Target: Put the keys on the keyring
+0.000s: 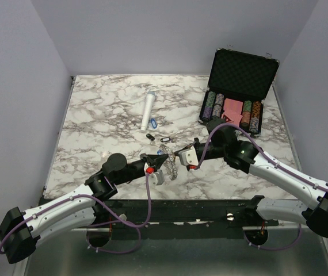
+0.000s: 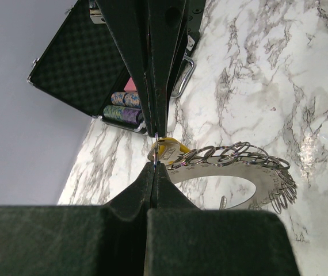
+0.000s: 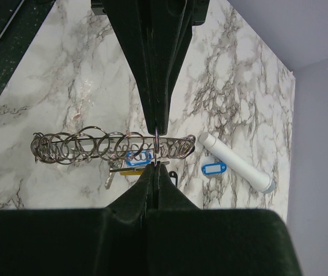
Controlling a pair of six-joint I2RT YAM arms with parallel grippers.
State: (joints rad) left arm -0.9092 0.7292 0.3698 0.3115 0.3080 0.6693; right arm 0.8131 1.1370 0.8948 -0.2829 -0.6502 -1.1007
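Observation:
The keyring (image 1: 171,163) is a flat silvery ring fringed with several small split rings, and it is held up between my two grippers. In the left wrist view the keyring (image 2: 233,172) lies broadside. My left gripper (image 2: 154,150) is shut on a thin split ring at its edge, beside a yellow-tagged key (image 2: 173,150). In the right wrist view the keyring (image 3: 95,145) is edge-on. My right gripper (image 3: 156,149) is shut on one of its split rings. A metal key (image 3: 111,178) hangs under it. A blue-tagged key (image 1: 153,122) and two black-tagged keys (image 1: 165,139) lie on the table.
A white cylinder (image 1: 148,111) lies behind the loose keys and also shows in the right wrist view (image 3: 239,164). An open black case (image 1: 239,80) with striped poker chips stands at the back right. The marble table top (image 1: 95,126) ends at walls on the left, right and back.

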